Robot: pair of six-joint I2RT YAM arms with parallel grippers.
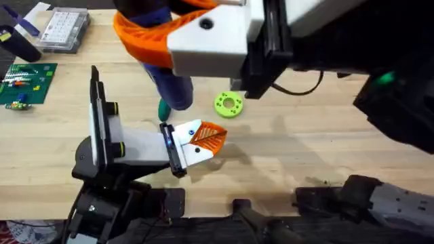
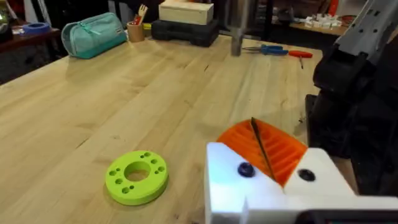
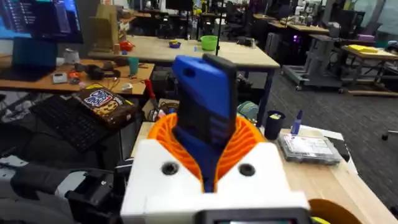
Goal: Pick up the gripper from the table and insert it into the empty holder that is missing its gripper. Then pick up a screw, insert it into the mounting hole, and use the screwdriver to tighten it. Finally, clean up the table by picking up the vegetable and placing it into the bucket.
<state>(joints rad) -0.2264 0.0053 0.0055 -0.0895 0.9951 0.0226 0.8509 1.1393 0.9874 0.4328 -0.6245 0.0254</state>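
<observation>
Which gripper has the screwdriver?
The right gripper: its orange pads clamp the blue screwdriver. The left gripper is held above the table, shut, holding nothing.

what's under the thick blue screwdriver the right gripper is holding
A dark green piece pokes out beside the blue cylindrical screwdriver's lower end on the wooden table; the rest is covered. The right gripper clamps it.

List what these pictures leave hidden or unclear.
- Vegetable: overhead, mostly hidden behind the screwdriver.
- Screwdriver's lower end: right wrist view, hidden by the right gripper; overhead, blurred.
- Table, far right: overhead, covered by the raised right arm.
- Circuit board: overhead, parts too small.
</observation>
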